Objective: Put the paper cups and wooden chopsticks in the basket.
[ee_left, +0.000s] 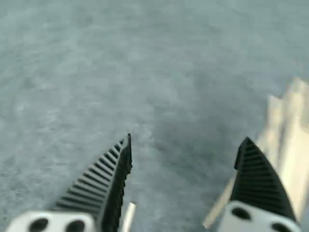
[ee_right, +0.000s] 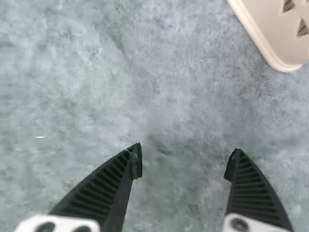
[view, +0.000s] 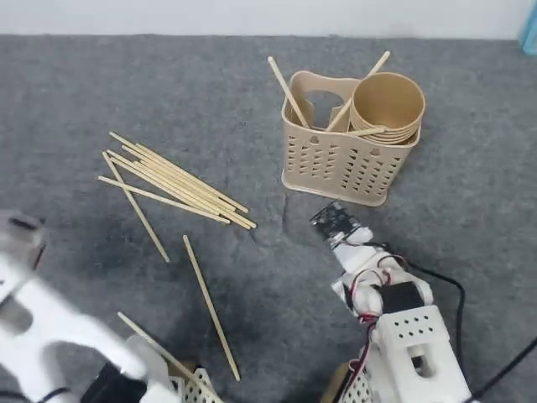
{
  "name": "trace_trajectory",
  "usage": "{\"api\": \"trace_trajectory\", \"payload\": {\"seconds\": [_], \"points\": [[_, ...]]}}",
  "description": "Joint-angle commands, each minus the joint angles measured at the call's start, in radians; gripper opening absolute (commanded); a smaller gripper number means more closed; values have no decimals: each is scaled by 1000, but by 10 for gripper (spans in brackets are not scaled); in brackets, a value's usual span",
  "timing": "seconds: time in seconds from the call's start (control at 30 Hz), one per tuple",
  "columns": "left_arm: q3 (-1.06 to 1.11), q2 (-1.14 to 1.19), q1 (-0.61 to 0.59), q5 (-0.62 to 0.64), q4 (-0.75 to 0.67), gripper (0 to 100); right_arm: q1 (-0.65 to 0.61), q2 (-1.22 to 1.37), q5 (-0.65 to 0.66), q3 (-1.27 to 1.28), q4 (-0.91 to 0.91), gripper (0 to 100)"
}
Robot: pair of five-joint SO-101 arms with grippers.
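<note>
- The cups look settled, so the step in hand is judged to be gathering the loose chopsticks; the left tool (ee_left: pixel 187 140) hangs released, jaws wide, low over the grey tabletop (ee_left: pixel 96 72), with pale sticks (ee_left: pixel 289 130) just beside one jaw (too blurred to count).
- To do this well, the tool should straddle a single stick crosswise near its middle before clenching; a grip near one end would likely let the stick swing; thin wood on a soft cover may roll from a closing jaw.
- The right tool (ee_right: pixel 186 149) is also released and holds nothing; it sits over bare tabletop just in front of the basket (view: pixel 336 164).
- The paper cups (view: pixel 388 101) sit nested in one compartment of the basket, toward the far edge and right of middle; a few sticks lean inside too.
- The main pile of chopsticks (view: pixel 176 185) lies fanned toward the left edge; a couple of sticks lie apart, nearer the near edge.
</note>
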Motion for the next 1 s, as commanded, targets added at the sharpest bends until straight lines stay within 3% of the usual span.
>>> {"api": "trace_trajectory", "payload": {"seconds": [0.0, 0.17, 0.3, 0.6, 0.97], "points": [[137, -38, -143, -44, -153, 327, -101, -21, -2, -44, 21, 284], [303, -38, -250, -206, -244, 327, -266, -10, -9, -221, 114, 284], [420, -38, -269, -302, -253, 327, -351, 21, -63, -387, 137, 284], [449, -40, -242, -313, -279, 327, -499, 510, -239, -603, -153, 284], [476, -40, -239, -318, -324, 327, -605, 1188, -293, -1143, -163, 284]]}}
